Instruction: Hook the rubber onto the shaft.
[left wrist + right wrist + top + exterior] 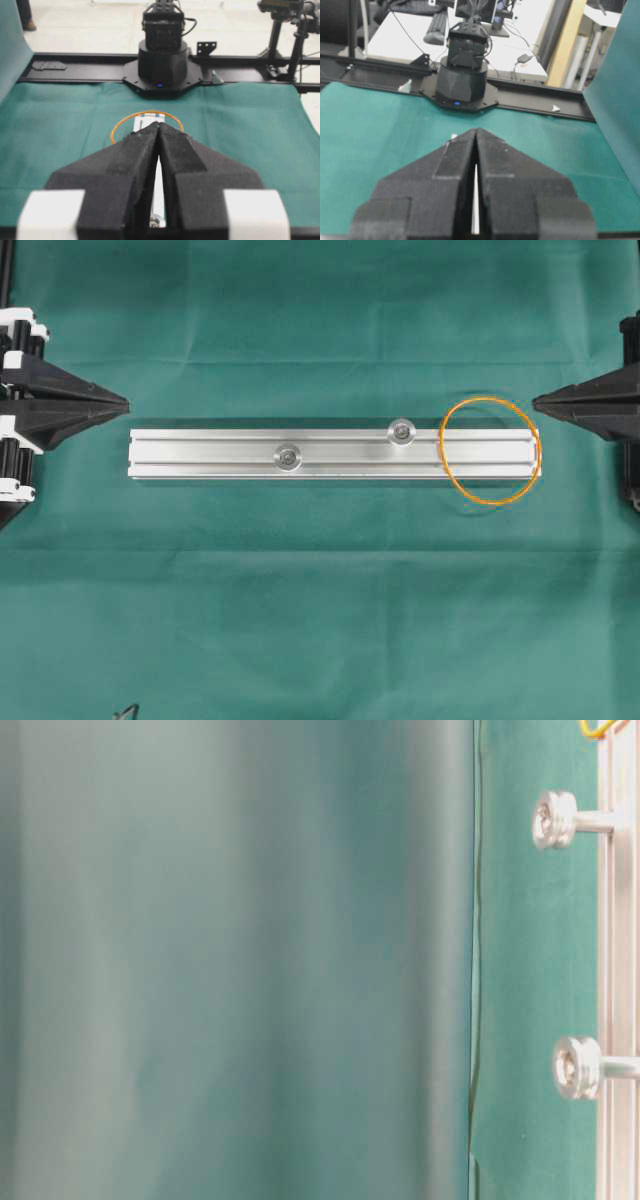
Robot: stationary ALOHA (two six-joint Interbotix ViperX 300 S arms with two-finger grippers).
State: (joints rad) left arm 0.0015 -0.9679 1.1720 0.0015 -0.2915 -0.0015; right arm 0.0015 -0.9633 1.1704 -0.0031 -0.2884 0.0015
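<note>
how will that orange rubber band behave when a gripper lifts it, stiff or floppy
Probably floppy: the rubber band is a very thin loop draped over the end of the silver rail, so it should sag and lose its round shape once lifted. It looks very light, so a nudge may just slide it along the rail. Being so thin, it could slip between closed fingertips.

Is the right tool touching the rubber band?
Apart. The overhead view shows green cloth between the right tool and the rubber band, which lies over the rail's end.
</note>
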